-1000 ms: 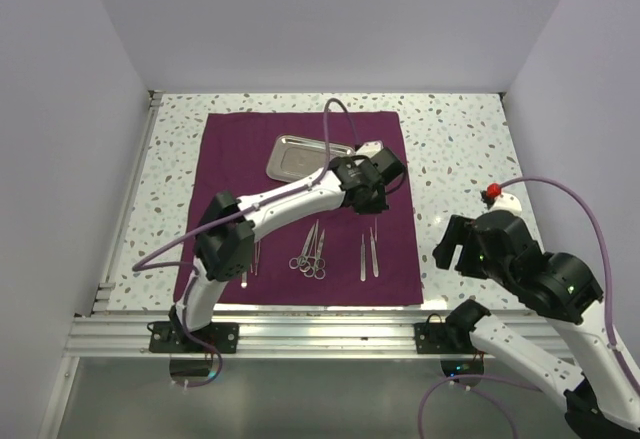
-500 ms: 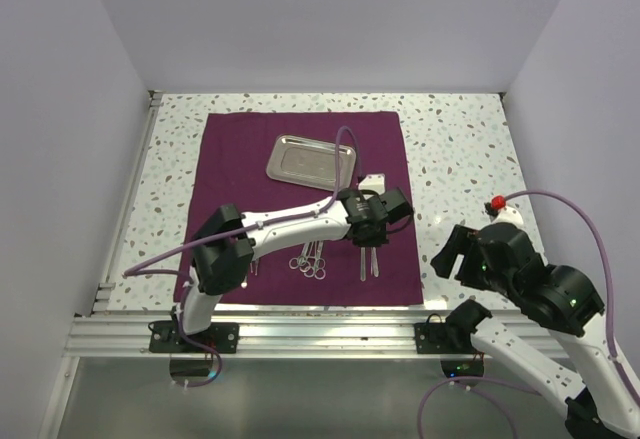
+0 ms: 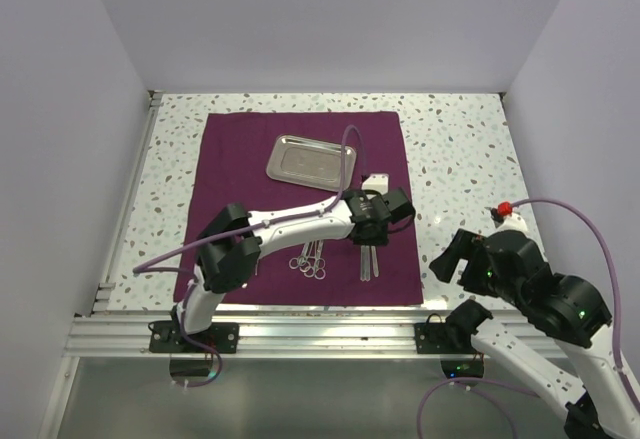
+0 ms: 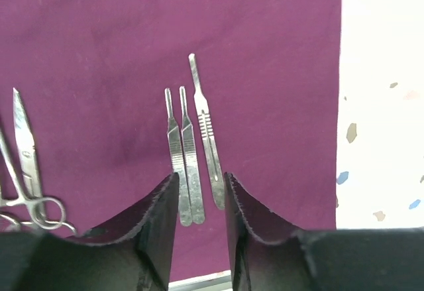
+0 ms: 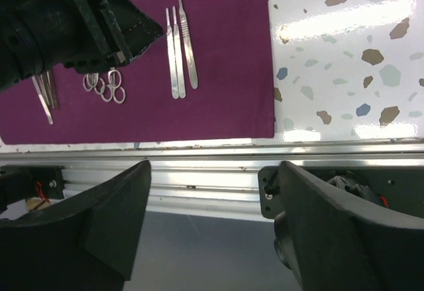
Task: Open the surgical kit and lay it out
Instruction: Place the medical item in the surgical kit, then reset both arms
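The dark purple cloth wrap lay spread flat and matte on the speckled, glossy table. Toward its 12 o'clock edge sat the shiny rectangular steel tray, round-cornered with a raised rim. Near the cloth's 5 o'clock corner lay three slim flat steel handles, one of them ribbed. The ring-handled scissors lay at their 9 o'clock. The left gripper stood over the handles' far ends, its dark fingers slightly parted and grasping nothing. The right gripper hung off the cloth at its 4 o'clock, spread wide and empty.

Flat maroon cloth, shiny steel tray far-centre, slim steel instruments along its near edge.
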Robot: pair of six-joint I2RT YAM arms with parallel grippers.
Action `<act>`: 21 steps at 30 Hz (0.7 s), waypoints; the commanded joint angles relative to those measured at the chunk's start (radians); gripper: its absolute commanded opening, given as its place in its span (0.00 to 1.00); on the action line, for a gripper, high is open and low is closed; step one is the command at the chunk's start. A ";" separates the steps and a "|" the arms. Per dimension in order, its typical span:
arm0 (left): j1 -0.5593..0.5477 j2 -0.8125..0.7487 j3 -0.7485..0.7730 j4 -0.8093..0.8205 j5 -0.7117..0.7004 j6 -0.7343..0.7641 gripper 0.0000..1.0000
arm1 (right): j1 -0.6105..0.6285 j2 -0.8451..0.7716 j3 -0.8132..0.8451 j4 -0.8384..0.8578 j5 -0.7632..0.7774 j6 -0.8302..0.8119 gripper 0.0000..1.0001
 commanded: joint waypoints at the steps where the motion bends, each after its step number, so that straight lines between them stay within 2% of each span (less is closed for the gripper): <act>1: 0.001 -0.123 0.062 0.021 -0.065 0.122 0.36 | -0.002 -0.009 0.052 -0.065 -0.051 -0.051 0.86; 4: 0.001 -0.306 -0.045 0.083 -0.134 0.255 0.35 | -0.002 0.023 0.156 0.010 -0.071 -0.116 0.91; 5: 0.001 -0.367 -0.099 0.172 -0.139 0.301 0.36 | -0.002 0.030 0.214 0.043 -0.071 -0.166 0.92; 7: 0.001 -0.559 -0.272 0.312 -0.128 0.442 0.37 | -0.002 0.040 0.263 0.071 -0.030 -0.206 0.95; 9: 0.001 -0.687 -0.417 0.350 -0.183 0.493 0.38 | -0.002 0.036 0.308 0.117 -0.010 -0.237 0.97; 10: 0.001 -0.814 -0.459 0.362 -0.226 0.530 0.38 | -0.002 0.030 0.314 0.140 0.001 -0.254 0.98; 11: 0.001 -0.881 -0.502 0.373 -0.322 0.536 0.47 | -0.002 0.013 0.319 0.180 0.004 -0.294 0.98; 12: 0.001 -0.945 -0.565 0.368 -0.372 0.536 0.63 | -0.002 0.010 0.322 0.194 0.008 -0.315 0.98; 13: 0.005 -1.054 -0.579 0.292 -0.427 0.485 0.96 | -0.003 0.007 0.322 0.203 0.017 -0.338 0.98; 14: 0.011 -1.094 -0.584 0.241 -0.525 0.451 1.00 | -0.002 0.013 0.324 0.214 0.043 -0.346 0.98; 15: 0.021 -1.154 -0.583 0.203 -0.551 0.429 1.00 | -0.002 0.017 0.325 0.214 0.056 -0.352 0.98; 19: 0.026 -1.232 -0.563 0.030 -0.642 0.402 1.00 | -0.002 0.049 0.325 0.249 0.077 -0.398 0.98; 21: 0.026 -1.257 -0.555 -0.007 -0.660 0.379 1.00 | -0.002 0.074 0.331 0.274 0.087 -0.406 0.98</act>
